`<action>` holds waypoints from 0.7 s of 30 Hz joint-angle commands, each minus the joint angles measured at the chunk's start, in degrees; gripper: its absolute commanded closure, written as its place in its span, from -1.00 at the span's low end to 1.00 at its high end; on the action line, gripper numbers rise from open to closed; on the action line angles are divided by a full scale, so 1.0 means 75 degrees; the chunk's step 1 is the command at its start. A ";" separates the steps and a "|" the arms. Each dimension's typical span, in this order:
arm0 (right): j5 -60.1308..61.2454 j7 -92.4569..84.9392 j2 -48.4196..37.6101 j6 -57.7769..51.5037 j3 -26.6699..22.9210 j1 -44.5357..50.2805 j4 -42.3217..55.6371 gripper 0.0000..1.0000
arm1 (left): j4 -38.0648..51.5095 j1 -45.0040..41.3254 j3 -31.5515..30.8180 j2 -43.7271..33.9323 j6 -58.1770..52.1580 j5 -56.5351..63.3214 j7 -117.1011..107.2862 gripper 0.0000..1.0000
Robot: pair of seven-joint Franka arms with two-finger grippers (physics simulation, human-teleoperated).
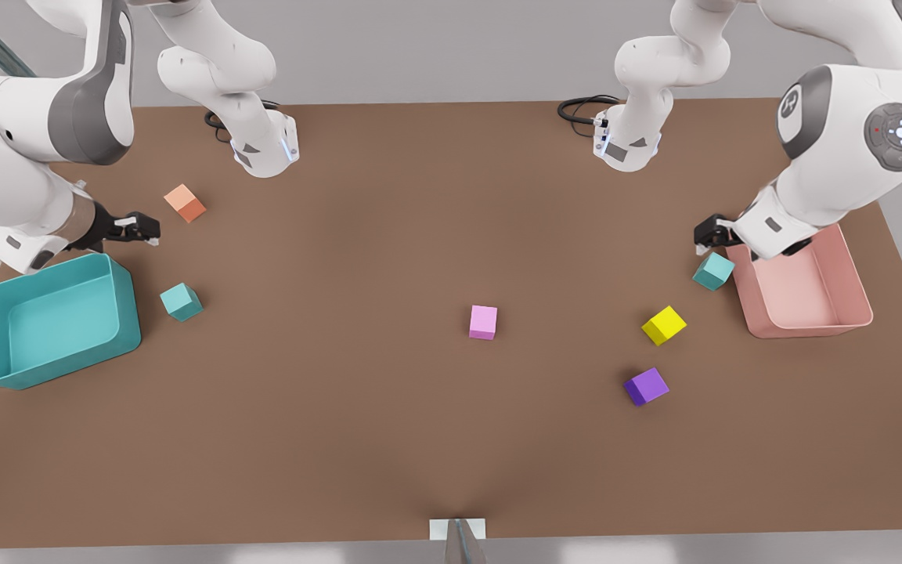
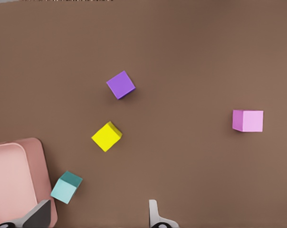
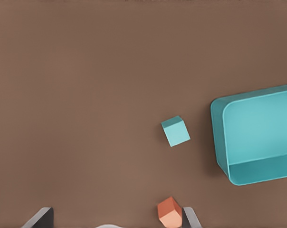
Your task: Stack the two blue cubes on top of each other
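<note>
The two blue cubes lie well apart. One blue cube [image 1: 713,271] sits just beside the pink bin [image 1: 850,270], at about five o'clock from the left gripper [image 1: 706,235], which hovers close above it, fingers spread and empty. The other blue cube [image 1: 182,301] rests near the teal bin [image 1: 59,368], at roughly five o'clock from the right gripper [image 1: 146,229], also spread wide and holding nothing; the orange cube [image 1: 185,203] lies nearer to it. Each arm reaches in low from its table side, and the left looks better placed to pick first.
</note>
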 commanded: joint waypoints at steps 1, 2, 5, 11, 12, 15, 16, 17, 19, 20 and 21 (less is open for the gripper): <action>-0.0009 -0.0366 -0.0004 0.0139 -0.0007 0.0009 0.0003 -1.00 | 0.0003 0.0035 -0.0004 0.0015 0.0172 -0.0009 0.0030 -1.00; -0.0009 -0.0366 0.0007 0.0151 -0.0007 0.0009 0.0003 -1.00 | 0.0003 0.0024 -0.0015 0.0003 0.0172 -0.0009 0.0030 -1.00; -0.0032 -0.0401 0.0042 0.0116 -0.0007 0.0009 -0.0161 -1.00 | 0.0003 0.0024 -0.0015 0.0003 0.0172 -0.0009 0.0030 -1.00; -0.0442 -0.0566 0.1238 0.2306 0.0005 -0.0003 -0.1461 -1.00 | 0.0003 0.0070 -0.0004 0.0014 0.0172 -0.0009 0.0042 -1.00; -0.0442 -0.0566 0.1238 0.2610 0.0005 -0.0015 -0.1707 -1.00 | 0.0003 0.0070 -0.0015 0.0003 0.0172 -0.0009 0.0042 -1.00; -0.0442 -0.1233 0.1495 0.3877 -0.0019 -0.0249 -0.2247 -1.00 | -0.0008 0.0070 -0.0015 0.0003 0.0172 -0.0009 0.0042 -1.00; -0.0442 -0.1736 0.1624 0.4088 -0.0019 -0.0366 -0.2270 -1.00 | -0.0008 0.0070 -0.0015 0.0003 0.0172 0.0002 0.0042 -1.00; -0.0442 -0.2603 0.1858 0.4580 -0.0019 -0.0530 -0.2270 -1.00 | -0.0008 0.0070 -0.0015 0.0014 0.0172 0.0002 0.0042 -1.00; -0.0442 -0.3565 0.2046 0.4956 -0.0019 -0.0683 -0.2282 -1.00 | -0.0008 0.0070 -0.0015 0.0015 0.0172 0.0002 0.0042 -1.00; -0.0431 -0.4044 0.2046 0.5002 -0.0019 -0.0753 -0.2340 -1.00 | -0.0008 0.0070 -0.0015 0.0015 0.0172 0.0002 0.0042 -1.00; -0.0419 -0.4432 0.2035 0.5236 -0.0019 -0.0765 -0.2527 -1.00 | -0.0008 0.0070 -0.0015 0.0015 0.0172 0.0002 0.0042 -1.00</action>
